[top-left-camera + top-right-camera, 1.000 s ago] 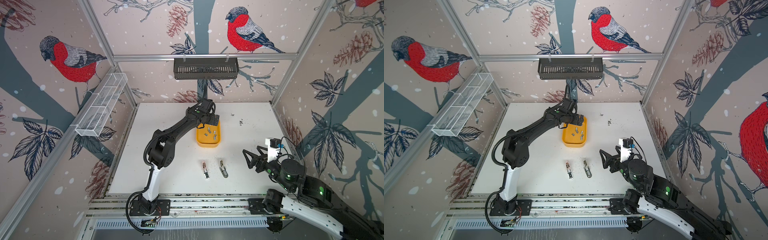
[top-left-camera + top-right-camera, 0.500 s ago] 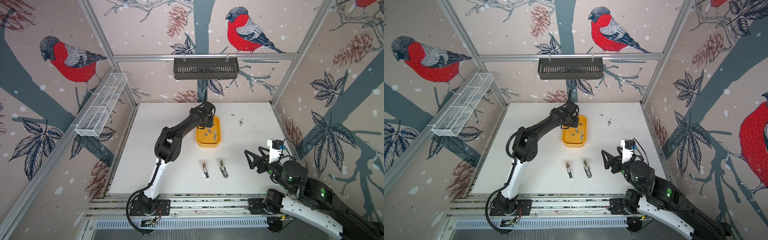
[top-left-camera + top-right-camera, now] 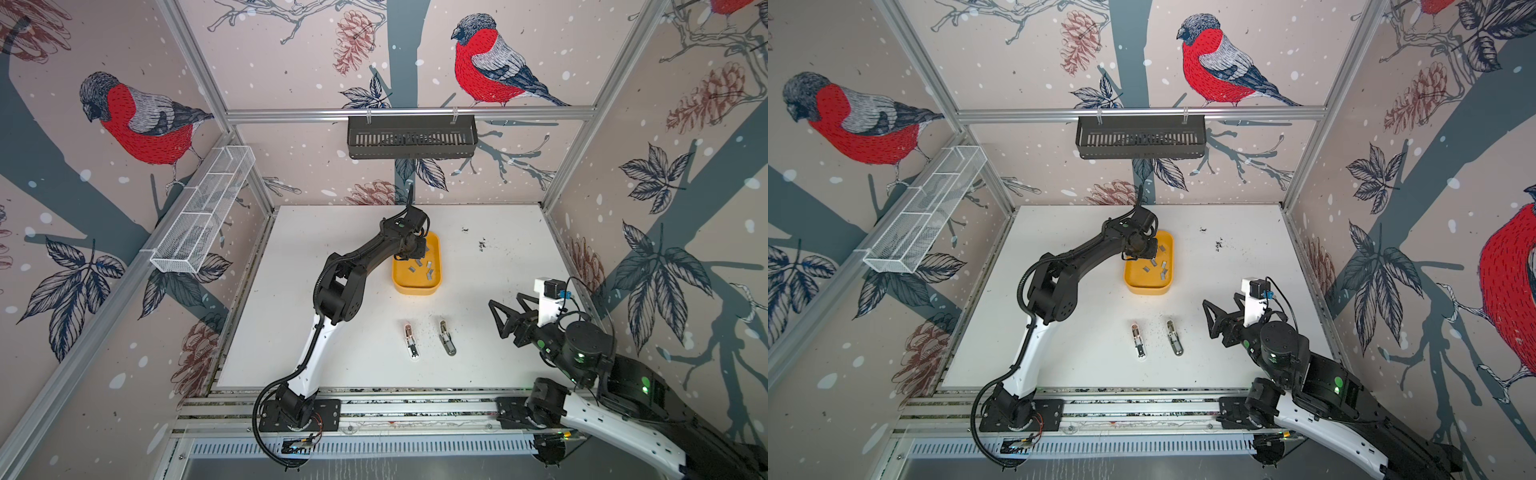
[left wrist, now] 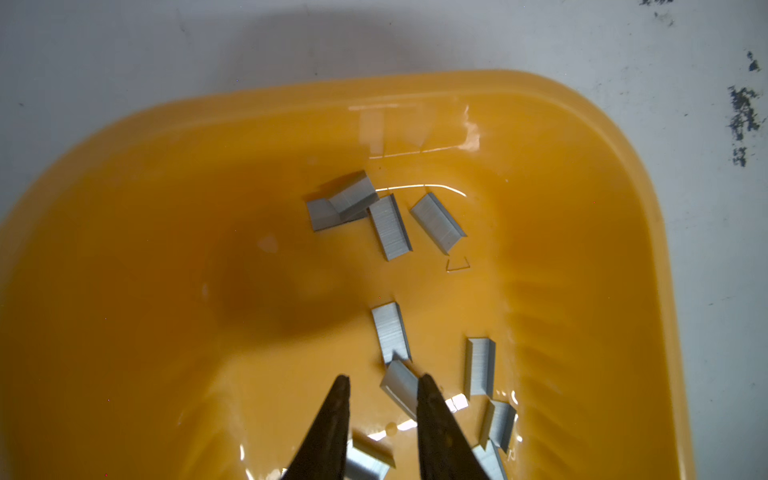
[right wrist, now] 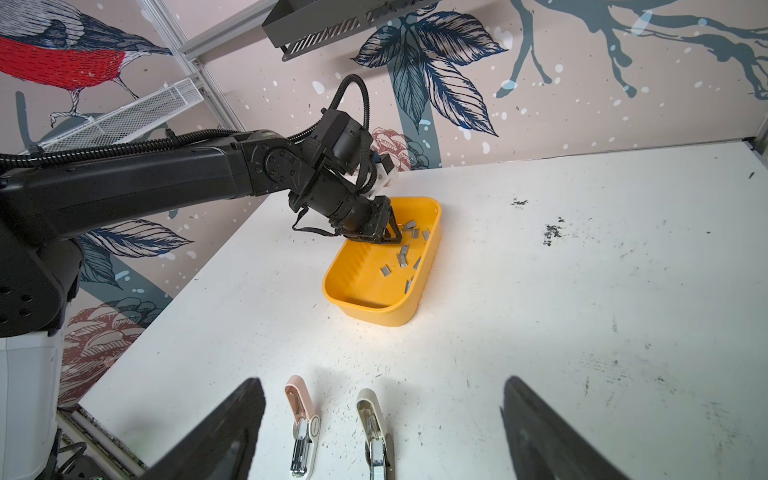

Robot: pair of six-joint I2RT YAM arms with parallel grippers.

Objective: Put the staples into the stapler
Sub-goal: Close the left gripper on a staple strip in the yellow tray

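Left wrist: staples (image 4: 390, 226) lie beside and beyond the left end effector (image 4: 382, 379).

The white desk (image 3: 332, 332) carries a yellow tray (image 3: 415, 289) near its middle, towards the far edge. A pink stapler (image 3: 411, 340) and a cream stapler (image 3: 446, 337) lie side by side, apart, nearer the front edge. Dark specks (image 3: 482, 244) mark the far right part.

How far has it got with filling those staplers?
Nothing looks loaded yet: the staples in view lie in the yellow tray. In hand: the left claw is down among them, none clearly gripped. Left: carrying a strip to a stapler; the right claw hangs open.
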